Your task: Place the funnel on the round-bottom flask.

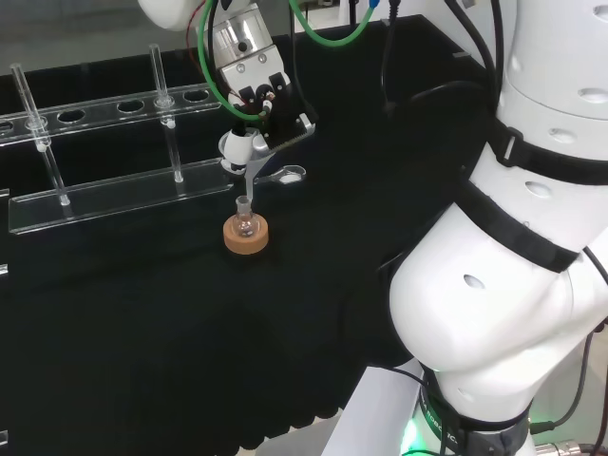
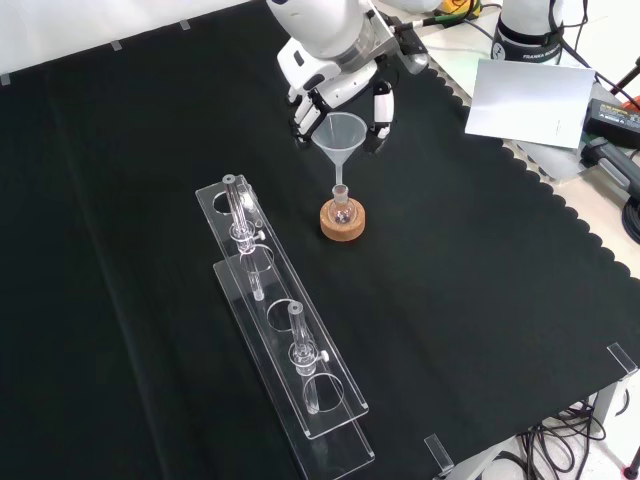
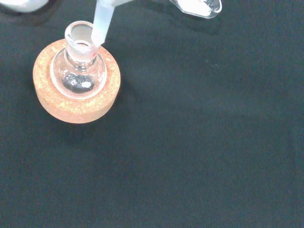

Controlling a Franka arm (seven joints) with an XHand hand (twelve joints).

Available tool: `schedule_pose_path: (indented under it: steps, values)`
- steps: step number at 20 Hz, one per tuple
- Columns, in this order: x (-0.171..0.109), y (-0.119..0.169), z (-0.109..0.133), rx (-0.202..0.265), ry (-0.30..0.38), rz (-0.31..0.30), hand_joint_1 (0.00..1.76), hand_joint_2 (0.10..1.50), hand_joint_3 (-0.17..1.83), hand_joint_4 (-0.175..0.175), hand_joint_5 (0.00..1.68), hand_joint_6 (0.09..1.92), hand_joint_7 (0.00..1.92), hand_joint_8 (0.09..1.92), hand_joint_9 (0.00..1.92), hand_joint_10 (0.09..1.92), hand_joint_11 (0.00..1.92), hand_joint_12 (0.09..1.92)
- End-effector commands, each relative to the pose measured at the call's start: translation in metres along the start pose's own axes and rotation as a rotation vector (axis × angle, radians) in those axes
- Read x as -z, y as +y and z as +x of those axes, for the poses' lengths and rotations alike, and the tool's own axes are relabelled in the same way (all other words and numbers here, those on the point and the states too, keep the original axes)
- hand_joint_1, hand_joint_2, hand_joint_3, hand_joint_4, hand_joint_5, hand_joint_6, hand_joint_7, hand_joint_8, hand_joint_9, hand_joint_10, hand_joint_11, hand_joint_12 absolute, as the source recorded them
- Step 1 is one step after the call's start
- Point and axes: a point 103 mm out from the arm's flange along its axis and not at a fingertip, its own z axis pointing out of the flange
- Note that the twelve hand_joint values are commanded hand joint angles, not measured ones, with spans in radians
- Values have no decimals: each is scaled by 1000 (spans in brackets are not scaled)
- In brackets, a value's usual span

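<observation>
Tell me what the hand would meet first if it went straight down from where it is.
Probably the round-bottom flask on its cork ring: the funnel that the hand holds has its stem at the flask's mouth. Depth is unclear.

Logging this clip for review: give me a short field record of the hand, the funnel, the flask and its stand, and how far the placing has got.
hand: the hand holds the funnel by its cone, fingers curled round it
funnel: the funnel is upright above the flask
stem: its tip is at the rim of the flask's mouth; whether it is inside cannot be told
flask: the round-bottom flask sits upright in its stand
stand: cork ring on the black cloth
other ware: clear tube rack
progress: funnel not yet released
</observation>
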Motion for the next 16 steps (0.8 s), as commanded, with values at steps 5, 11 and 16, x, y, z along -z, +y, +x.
schedule_pose_path:
  steps: [5,11,16]
  values:
    - [6,8,14,2,-20,7,774,686,597,-19,581,717,697,758,1022,529,626,1281]
    - [7,9,29,-8,-34,18,773,687,598,-19,582,720,697,759,1022,530,626,1281]
    - [1,11,21,-5,-24,22,773,687,598,-19,581,721,697,759,1022,530,627,1281]
